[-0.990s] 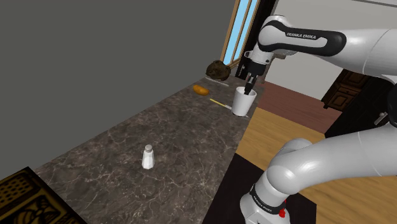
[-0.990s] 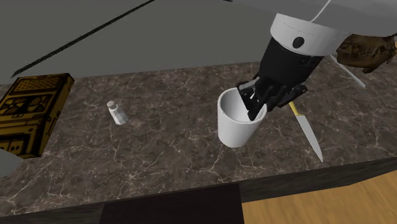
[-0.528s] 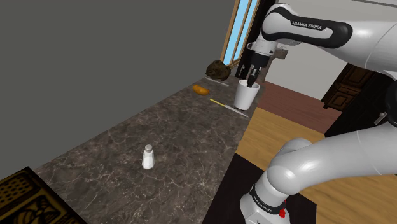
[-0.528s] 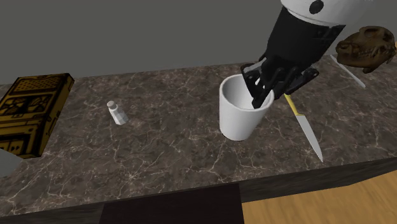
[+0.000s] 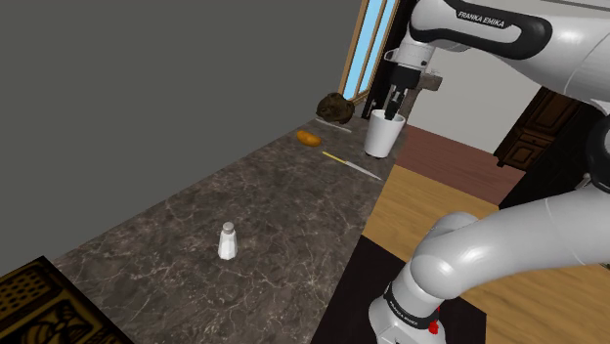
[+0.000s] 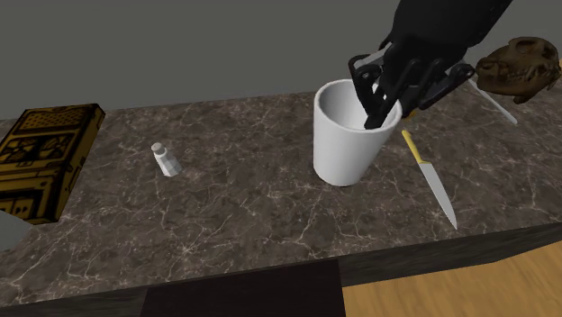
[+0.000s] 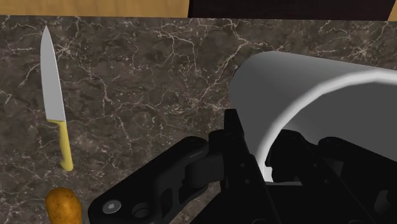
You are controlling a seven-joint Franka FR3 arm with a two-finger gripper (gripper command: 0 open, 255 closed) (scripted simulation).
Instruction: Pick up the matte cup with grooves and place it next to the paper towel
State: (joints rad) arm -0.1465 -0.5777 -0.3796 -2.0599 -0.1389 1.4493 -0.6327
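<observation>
1. The cup (image 6: 347, 144) is plain matte white. It is a round tumbler with an open mouth, and its smooth wall narrows a little toward the base.
2. Your tool (image 6: 383, 97) is black with two fingers, closed to a narrow gap on the cup's rim. One finger is inside the mouth and the other is pressed against the outer wall, so the thin wall is pinched between them.
3. The cup hangs upright from the tool, above the counter's (image 6: 252, 207) end nearest the window and just beside the knife.
4. The counter is dark polished stone with pale, fine veins running through it.
5. A knife (image 6: 430, 180) lies flat on the stone, with a pale pointed blade and a slim yellow handle.
6. A small white shaker (image 6: 165, 160) with a rounded cap stands upright, well apart from the cup.
7. A rough brown lump shaped like a skull (image 6: 518, 67) sits beyond the knife.
8. A rounded orange-brown item (image 5: 309, 138) lies near the knife's handle.
9. A flat box (image 6: 40, 158) with a gold and black pattern sits at the counter's far end.
</observation>
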